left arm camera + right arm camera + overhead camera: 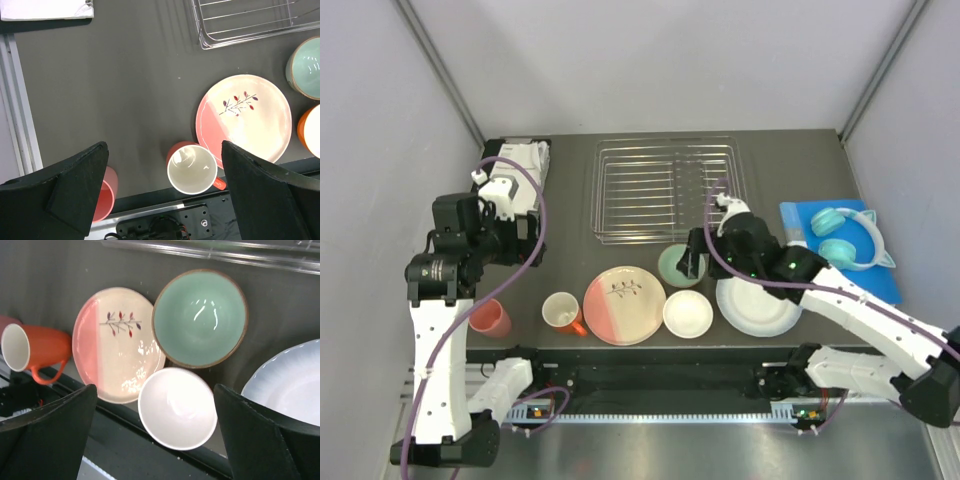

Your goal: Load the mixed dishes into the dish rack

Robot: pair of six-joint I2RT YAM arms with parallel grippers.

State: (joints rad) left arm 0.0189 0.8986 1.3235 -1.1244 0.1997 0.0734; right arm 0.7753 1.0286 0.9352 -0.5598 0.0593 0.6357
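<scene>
My left end effector (164, 145) and right end effector (155, 390) sit apart, empty. Going for the mint green bowl (200, 317), the right could clip the white bowl (177, 407) lol.

The dark bench (570, 255) carries a wire dish rack (665, 190) at the back, a black tray (546, 160) of white papers (517, 158) at back left and a blue mat (798, 218) at right. Along its near edge stand a salmon cup (490, 318), orange mug (562, 312), pink-and-cream plate (625, 305), small white bowl (688, 313) and white plate (757, 307), with a mint bowl (672, 266) just behind them.

dish rack (665, 190): silver wire, far centre | mixed dishes (625, 305): upright, near row, apparently six
</scene>
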